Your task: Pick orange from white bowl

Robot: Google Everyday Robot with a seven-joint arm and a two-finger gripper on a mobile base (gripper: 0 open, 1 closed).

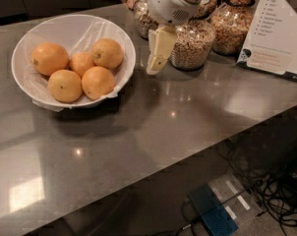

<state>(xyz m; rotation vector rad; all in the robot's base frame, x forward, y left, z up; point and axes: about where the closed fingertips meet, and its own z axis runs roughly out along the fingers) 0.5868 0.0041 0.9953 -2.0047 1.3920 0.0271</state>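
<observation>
The white bowl (25, 45), wide, shallow and lined with crinkly film, sits at the left of the grey counter. It holds several yellow-orange oranges much alike. One orange (107, 53) lies at the right side of the bowl, another (97, 81) in front of it, and a smaller one (82, 63) in the middle. My gripper (153, 69), cream-coloured and pointing down, hangs just right of the bowl's rim, well above the counter. It holds nothing and touches neither bowl nor fruit.
Glass jars of grains and nuts (193, 45) (233, 21) (144, 16) stand right behind the gripper. A printed sign card (276, 33) stands at the far right. The counter's front edge runs diagonally; cables and a blue box (212, 213) lie on the floor below.
</observation>
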